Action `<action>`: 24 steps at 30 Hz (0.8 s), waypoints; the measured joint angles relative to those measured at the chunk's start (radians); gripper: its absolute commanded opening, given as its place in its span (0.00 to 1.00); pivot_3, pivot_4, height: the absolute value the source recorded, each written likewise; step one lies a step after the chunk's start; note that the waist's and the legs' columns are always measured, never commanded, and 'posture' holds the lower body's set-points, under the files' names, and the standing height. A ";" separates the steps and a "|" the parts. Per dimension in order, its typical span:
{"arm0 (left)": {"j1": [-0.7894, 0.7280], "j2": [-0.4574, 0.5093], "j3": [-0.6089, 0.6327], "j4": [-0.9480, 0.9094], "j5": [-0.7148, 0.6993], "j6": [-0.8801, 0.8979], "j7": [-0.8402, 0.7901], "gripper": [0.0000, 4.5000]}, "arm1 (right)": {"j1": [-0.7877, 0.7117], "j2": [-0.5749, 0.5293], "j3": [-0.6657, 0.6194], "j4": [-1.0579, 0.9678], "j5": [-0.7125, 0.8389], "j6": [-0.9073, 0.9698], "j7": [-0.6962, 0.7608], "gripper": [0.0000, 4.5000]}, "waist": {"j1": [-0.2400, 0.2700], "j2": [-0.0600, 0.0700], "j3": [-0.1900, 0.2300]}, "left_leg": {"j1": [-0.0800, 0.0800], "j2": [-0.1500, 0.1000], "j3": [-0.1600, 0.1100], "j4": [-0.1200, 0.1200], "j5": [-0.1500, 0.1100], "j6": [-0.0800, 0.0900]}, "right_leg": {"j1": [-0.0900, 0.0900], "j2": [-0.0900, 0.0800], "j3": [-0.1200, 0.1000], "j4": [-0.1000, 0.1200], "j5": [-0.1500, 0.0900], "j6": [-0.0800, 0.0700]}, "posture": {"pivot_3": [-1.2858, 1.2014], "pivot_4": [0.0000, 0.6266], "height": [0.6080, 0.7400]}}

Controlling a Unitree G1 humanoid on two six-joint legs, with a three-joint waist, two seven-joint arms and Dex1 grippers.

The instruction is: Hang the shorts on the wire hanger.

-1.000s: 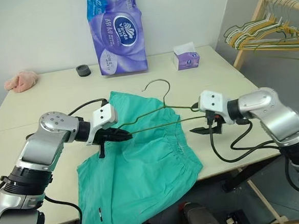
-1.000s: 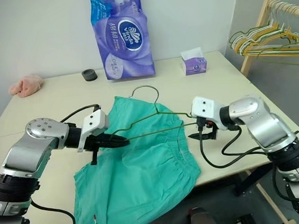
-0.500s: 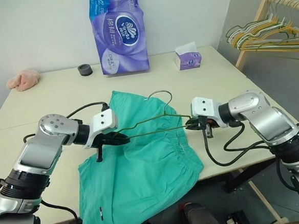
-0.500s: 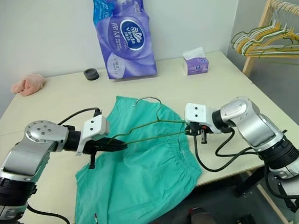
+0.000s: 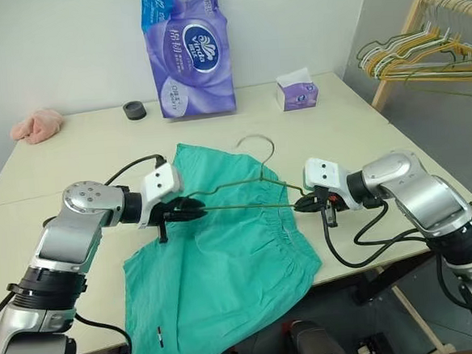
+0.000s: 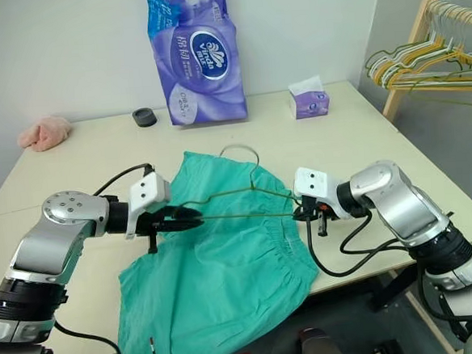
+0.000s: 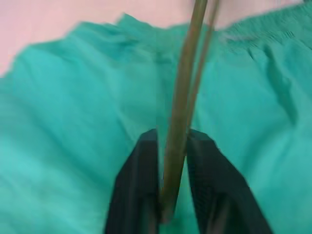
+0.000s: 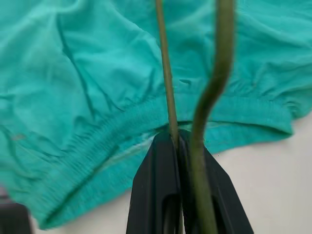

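The teal-green shorts (image 5: 226, 267) lie spread on the table, with one leg hanging over the front edge. The olive wire hanger (image 5: 246, 206) is held level just above them, its hook (image 5: 264, 145) pointing away from me. My right gripper (image 5: 301, 205) is shut on the hanger's right end; the right wrist view shows the thin wire (image 8: 168, 97) pinched between the fingers (image 8: 161, 170) over the gathered waistband. My left gripper (image 5: 196, 206) is at the hanger's left end. Its fingers (image 7: 141, 165) stand slightly parted, with the wire (image 7: 183, 97) running between them.
A tall purple tissue pack (image 5: 185, 51), a small tissue box (image 5: 297, 94) and a black roll (image 5: 134, 111) stand along the back of the table (image 5: 72, 156). A pink cloth (image 5: 34, 126) lies at the far left. A wooden rack with several hangers (image 5: 422, 50) stands off the table's right.
My right gripper moved in to the hanger's right end and shut on it. My left gripper's fingers have parted a little around the wire. The hanger's hook has swung slightly right.
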 measured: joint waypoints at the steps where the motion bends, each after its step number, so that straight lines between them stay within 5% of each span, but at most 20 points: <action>1: -0.004 -0.024 0.038 0.020 -0.014 0.002 0.040 0.47 | 0.017 -0.003 -0.023 -0.010 0.019 0.038 -0.010 0.00 | 0.000 0.000 0.000 | 0.000 0.000 0.000 0.000 0.000 0.000 | 0.000 0.000 0.000 0.000 0.000 0.000 | 0.45 0.11 1.00; 2: -0.006 -0.036 0.064 0.033 -0.022 0.004 0.066 0.54 | 0.028 -0.004 -0.039 -0.018 0.029 0.061 -0.019 0.00 | 0.000 0.000 0.000 | 0.000 0.000 0.000 0.000 0.000 0.000 | 0.000 -0.001 0.000 0.000 0.000 0.000 | 0.45 0.11 1.00; 11: 0.030 0.001 0.203 0.148 -0.080 0.045 0.141 0.54 | 0.152 -0.010 -0.178 -0.118 0.163 0.274 -0.125 0.00 | -0.004 0.000 0.000 | 0.000 0.000 0.000 -0.001 0.000 0.000 | 0.000 -0.001 0.000 0.000 0.000 0.000 | 0.44 0.11 1.00; 19: 0.169 0.104 0.213 0.062 -0.213 0.234 -0.045 0.99 | 0.355 -0.111 -0.331 -0.121 0.250 0.407 -0.178 0.00 | -0.002 0.000 0.000 | 0.000 0.000 0.000 -0.001 0.000 0.000 | 0.001 0.001 0.000 -0.001 -0.003 0.005 | 0.44 0.11 1.00; 24: 0.183 0.122 0.178 0.015 -0.210 0.190 -0.109 0.99 | 0.431 -0.133 -0.399 -0.119 0.296 0.458 -0.207 0.00 | -0.004 0.000 0.000 | 0.000 0.000 0.001 -0.001 0.000 0.000 | 0.000 0.002 0.001 -0.001 -0.003 0.005 | 0.43 0.11 1.00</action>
